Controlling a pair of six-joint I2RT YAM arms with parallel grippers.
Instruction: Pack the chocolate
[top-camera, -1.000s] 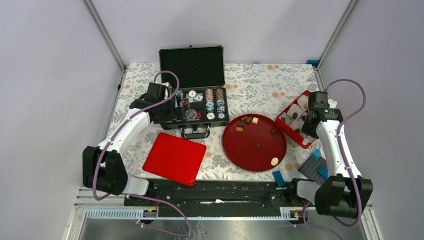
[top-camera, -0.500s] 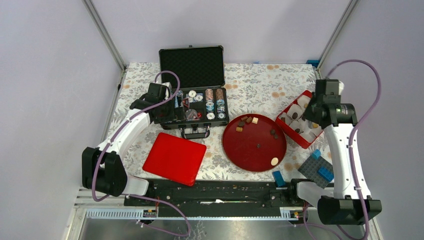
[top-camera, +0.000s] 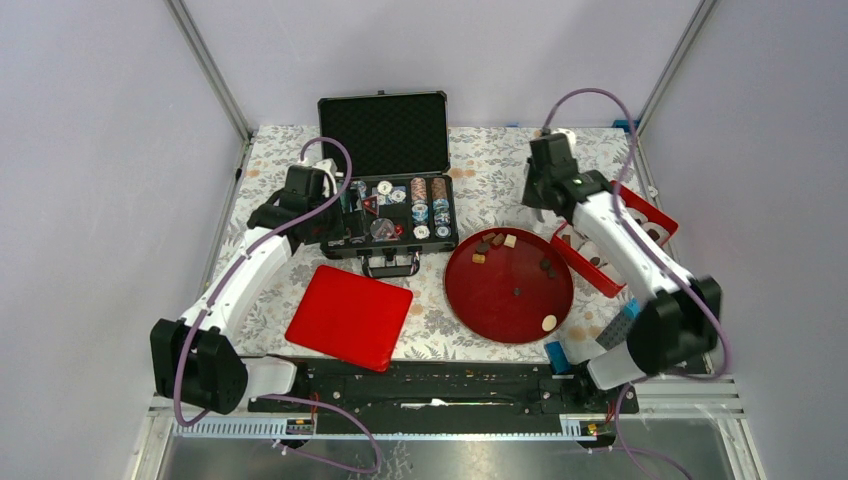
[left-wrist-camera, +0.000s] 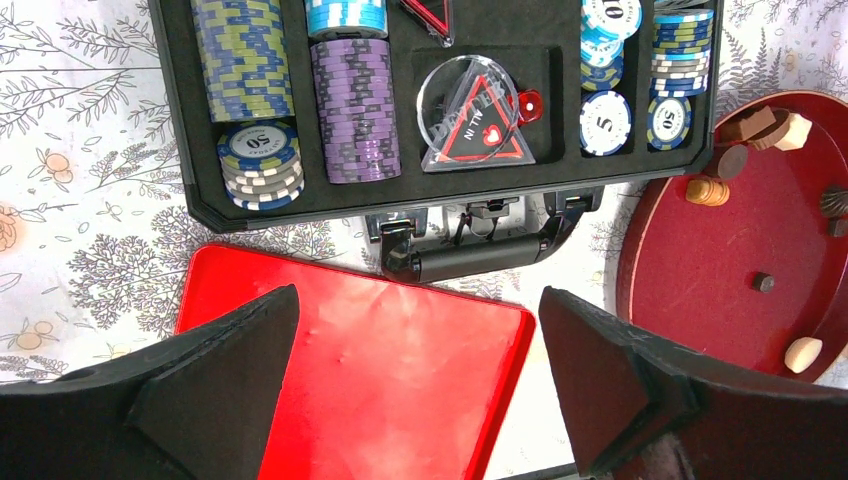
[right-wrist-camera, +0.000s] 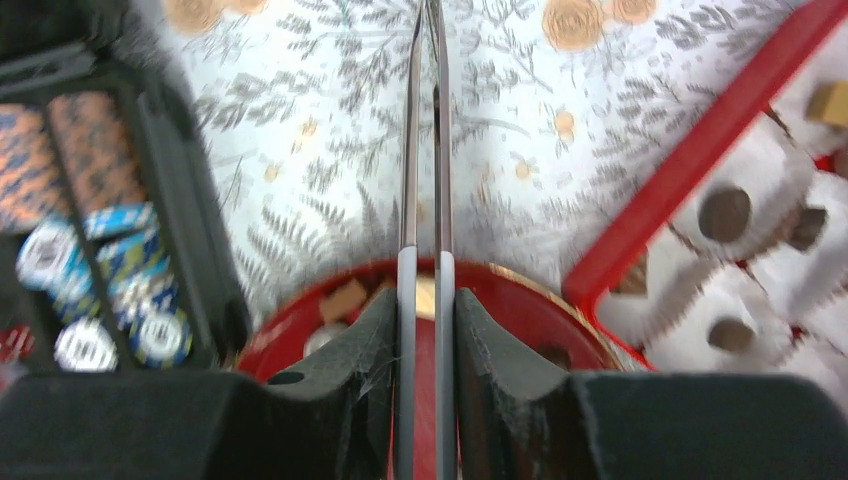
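On the red plate (top-camera: 490, 305), scattered chocolate pieces (top-camera: 510, 240).

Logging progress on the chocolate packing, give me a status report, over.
Left gripper open, near poker case. Right gripper shut on tweezers, at far rim of plate. Chocolate loose on plate, some in red box. Nothing seen blocking.

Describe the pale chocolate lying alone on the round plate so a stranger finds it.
Find the round dark-red plate right of the poker-chip case. On its near-right rim lies one cream oval chocolate. The others sit farther back and are mostly darker.
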